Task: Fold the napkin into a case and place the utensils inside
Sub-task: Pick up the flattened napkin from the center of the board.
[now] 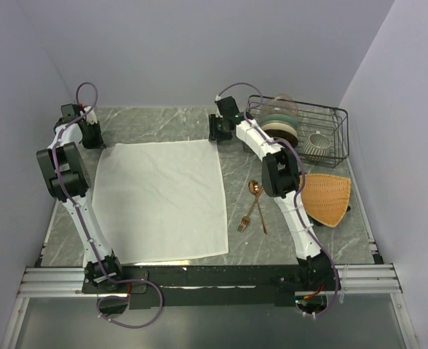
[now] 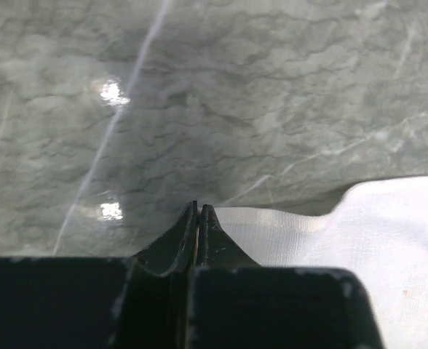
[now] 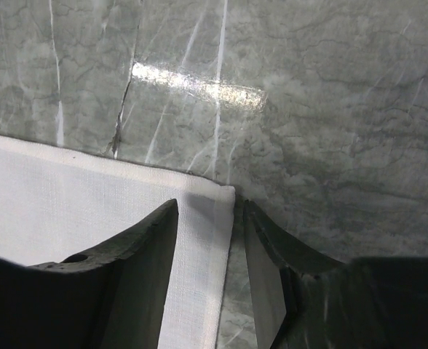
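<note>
Grey marble bench (image 1: 268, 251), plain walls all round. Napkin (image 1: 159, 200) lies flat and unfolded mid-bench, so the fold isn't started. Both my arms reach to its far edge, one per corner, which makes sense for bringing that edge over evenly.

My left gripper (image 2: 197, 217) is pressed together right at the far-left corner. Cloth beside it rides up off the bench, so I read that as a pinch on the corner, though the contact itself is hidden between the fingers.

My right gripper (image 3: 210, 209) is spread, straddling the far-right corner: one finger over cloth, the other over bare bench just beside the hem. No grip there yet. It needs to close before any lift, else the fold likely goes skewed.

Fork (image 1: 247, 216) and spoon (image 1: 254, 188) lie crossed just right of the napkin, not touching it. Orange mat (image 1: 327, 198) and wire rack (image 1: 330, 109) of dishes sit further right, beyond my right arm. Nothing sits on the cloth. The cutlery is near the right hem, so that's the one thing to watch.
</note>
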`<move>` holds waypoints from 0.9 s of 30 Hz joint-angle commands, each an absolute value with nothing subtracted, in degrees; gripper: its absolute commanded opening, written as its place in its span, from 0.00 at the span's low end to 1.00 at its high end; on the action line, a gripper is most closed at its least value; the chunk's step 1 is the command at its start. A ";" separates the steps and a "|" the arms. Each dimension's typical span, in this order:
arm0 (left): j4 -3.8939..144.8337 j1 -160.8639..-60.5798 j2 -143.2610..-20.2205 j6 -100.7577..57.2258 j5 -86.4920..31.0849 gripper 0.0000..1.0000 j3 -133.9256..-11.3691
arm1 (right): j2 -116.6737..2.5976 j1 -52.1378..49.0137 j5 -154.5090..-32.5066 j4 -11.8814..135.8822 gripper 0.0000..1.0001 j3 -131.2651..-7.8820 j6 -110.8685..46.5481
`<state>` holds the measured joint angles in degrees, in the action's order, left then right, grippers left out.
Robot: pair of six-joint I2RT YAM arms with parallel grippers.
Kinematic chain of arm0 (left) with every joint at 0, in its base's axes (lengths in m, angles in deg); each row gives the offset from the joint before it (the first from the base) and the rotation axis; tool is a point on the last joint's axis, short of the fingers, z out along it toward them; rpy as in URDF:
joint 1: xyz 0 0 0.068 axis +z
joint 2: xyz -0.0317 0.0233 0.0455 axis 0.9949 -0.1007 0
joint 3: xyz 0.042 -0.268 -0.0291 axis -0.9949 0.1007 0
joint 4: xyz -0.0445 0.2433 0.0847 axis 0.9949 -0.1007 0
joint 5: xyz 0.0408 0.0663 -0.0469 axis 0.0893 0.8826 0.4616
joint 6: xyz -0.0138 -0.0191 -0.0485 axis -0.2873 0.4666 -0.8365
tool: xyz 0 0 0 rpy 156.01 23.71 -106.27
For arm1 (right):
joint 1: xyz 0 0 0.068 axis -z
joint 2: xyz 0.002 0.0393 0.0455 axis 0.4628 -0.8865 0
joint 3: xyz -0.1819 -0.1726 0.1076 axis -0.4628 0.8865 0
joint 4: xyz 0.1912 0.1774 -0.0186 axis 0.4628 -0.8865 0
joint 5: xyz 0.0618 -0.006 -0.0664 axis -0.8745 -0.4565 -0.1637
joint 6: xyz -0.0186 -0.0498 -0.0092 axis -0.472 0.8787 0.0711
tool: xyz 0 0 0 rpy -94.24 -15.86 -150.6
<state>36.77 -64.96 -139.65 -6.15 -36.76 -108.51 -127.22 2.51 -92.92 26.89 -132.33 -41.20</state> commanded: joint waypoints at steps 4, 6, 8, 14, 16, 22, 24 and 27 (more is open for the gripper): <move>39.19 -65.94 -131.33 -3.95 -40.18 0.01 -102.17 | -126.60 2.69 -93.16 22.61 0.49 -131.13 -43.10; 39.01 -66.03 -130.44 -3.95 -40.80 0.01 -101.73 | -126.60 2.34 -92.29 22.08 0.44 -130.87 -43.19; 38.92 -66.03 -129.30 -4.03 -41.59 0.01 -101.29 | -126.51 1.73 -89.93 21.64 0.41 -130.79 -42.66; 40.33 -66.29 -125.87 -3.51 -42.91 0.01 -97.86 | -126.51 -0.56 -86.31 20.67 0.29 -130.96 -40.82; 40.33 -66.29 -124.99 -3.24 -43.17 0.01 -96.90 | -126.51 -0.74 -85.96 20.67 0.20 -131.14 -40.81; 41.20 -66.29 -122.27 -2.36 -43.87 0.01 -94.44 | -125.21 -0.47 -87.71 22.25 0.00 -132.54 -39.32; 41.56 -66.20 -121.21 -2.36 -44.14 0.01 -93.73 | -123.36 -0.47 -88.85 24.88 0.00 -130.98 -37.58; 42.61 -66.21 -119.81 -2.71 -44.84 0.01 -93.29 | -118.00 -0.47 -89.91 29.54 0.00 -126.31 -35.99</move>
